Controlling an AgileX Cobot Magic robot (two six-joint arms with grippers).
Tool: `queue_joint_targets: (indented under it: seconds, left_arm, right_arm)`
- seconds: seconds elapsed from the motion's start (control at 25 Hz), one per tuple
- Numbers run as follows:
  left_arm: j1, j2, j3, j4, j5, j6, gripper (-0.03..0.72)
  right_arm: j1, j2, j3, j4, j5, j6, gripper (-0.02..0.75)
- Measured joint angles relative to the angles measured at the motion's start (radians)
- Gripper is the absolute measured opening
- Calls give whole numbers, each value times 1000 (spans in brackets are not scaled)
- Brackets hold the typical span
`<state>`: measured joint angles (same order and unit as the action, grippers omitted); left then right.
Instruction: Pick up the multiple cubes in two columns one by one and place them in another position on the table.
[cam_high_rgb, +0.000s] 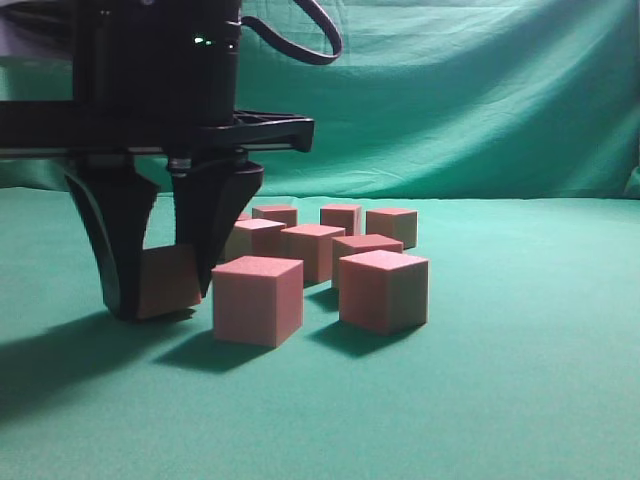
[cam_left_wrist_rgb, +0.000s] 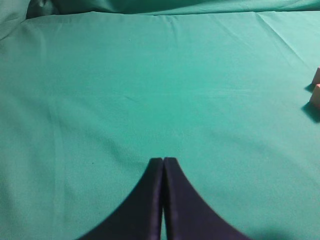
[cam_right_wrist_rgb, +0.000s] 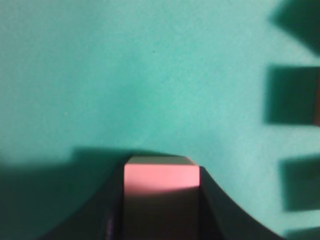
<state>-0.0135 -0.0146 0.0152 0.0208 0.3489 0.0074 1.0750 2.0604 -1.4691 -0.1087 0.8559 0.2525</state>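
One cube (cam_high_rgb: 168, 282) is clamped between my right gripper (cam_high_rgb: 160, 300) fingers, low on the table (cam_high_rgb: 520, 400), just left of the cube cluster (cam_high_rgb: 320, 250). Wrist view: pink top of that cube (cam_right_wrist_rgb: 161, 176) sits flush between both black fingers (cam_right_wrist_rgb: 97, 215), with open cloth ahead of it. Nearest loose cube (cam_high_rgb: 258, 300) is just beside my right finger, apart from it. Wide bare cloth lies in front of the cluster and to its right. My left gripper (cam_left_wrist_rgb: 163, 161) is clenched empty over bare cloth, with two cube edges (cam_left_wrist_rgb: 316, 90) far from it at the frame's right edge.
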Motion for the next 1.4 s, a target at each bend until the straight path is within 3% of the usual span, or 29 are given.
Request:
queue_joint_targets:
  seconds: [0.12,0.32,0.4,0.64,0.8,0.92,1.04,1.4]
  left_arm:
    - [0,0,0,0,0,0,0]
    - [0,0,0,0,0,0,0]
    - [0,0,0,0,0,0,0]
    - [0,0,0,0,0,0,0]
    - [0,0,0,0,0,0,0]
    - [0,0,0,0,0,0,0]
    - [0,0,0,0,0,0,0]
    - [0,0,0,0,0,0,0]
  right_arm:
    - [0,2,0,2,0,-4,269]
    - [0,9,-21,3,40,-56,578]
    - [0,14,-49,5,82,-74,649]
    - [0,2,-218,-39,190,-84,645]
    - [0,-43,-373,-68,293,-86,379]
    - [0,-80,-487,-72,360,-86,122]
    - [0,-122,-580,-74,386,-86,0]
    - [0,-312,-695,54,410,-88,0]
